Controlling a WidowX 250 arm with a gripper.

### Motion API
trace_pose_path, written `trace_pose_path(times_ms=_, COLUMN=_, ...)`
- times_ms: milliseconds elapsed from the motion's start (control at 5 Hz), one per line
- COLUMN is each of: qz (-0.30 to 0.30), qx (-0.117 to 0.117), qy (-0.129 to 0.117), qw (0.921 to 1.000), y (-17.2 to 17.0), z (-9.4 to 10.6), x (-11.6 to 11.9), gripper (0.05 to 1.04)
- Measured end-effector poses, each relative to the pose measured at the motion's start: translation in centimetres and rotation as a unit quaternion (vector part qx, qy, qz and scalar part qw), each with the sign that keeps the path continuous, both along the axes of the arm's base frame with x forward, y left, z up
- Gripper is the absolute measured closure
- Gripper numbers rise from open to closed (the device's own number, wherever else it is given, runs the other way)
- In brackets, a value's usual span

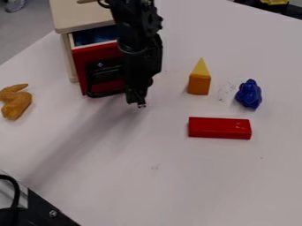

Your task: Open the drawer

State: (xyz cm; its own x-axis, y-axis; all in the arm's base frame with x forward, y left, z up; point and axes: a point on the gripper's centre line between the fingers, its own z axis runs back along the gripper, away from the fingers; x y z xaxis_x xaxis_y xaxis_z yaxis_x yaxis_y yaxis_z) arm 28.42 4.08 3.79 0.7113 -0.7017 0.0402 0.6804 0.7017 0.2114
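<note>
White bench (pixel 159 185) provided as work surface, red drawer (pixel 91 54) partly extended from wooden cabinet (pixel 81 15), gripper (pixel 139 100) positioned near one end of black handle (pixel 103 93), open or closed state not determinable, red block (pixel 219 128) and blue toy (pixel 249 94) placed well apart from drawer.

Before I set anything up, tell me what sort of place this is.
Probably a robot lab or test bench: a black robot arm hangs over a white table, beside a small wooden cabinet with a red drawer, and a toy-like red block lies nearby.
</note>
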Motion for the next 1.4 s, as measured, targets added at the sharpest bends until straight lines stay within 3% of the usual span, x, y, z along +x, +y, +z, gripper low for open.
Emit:
trace_pose_path(times_ms=800, qz=0.007, qx=0.0, qy=0.007, qw=1.0, y=-2.4, z=-0.5, x=-0.6, gripper=0.936)
trace_pose_path(times_ms=1000, qz=-0.009, qx=-0.001, qy=0.011, qw=0.9999, y=-3.2, z=-0.4, x=-0.7, gripper=0.723)
trace_pose_path(times_ms=1400, qz=-0.037, qx=-0.003, qy=-0.021, qw=0.9991, y=-4.4, z=1.7, x=-0.4, gripper=0.129)
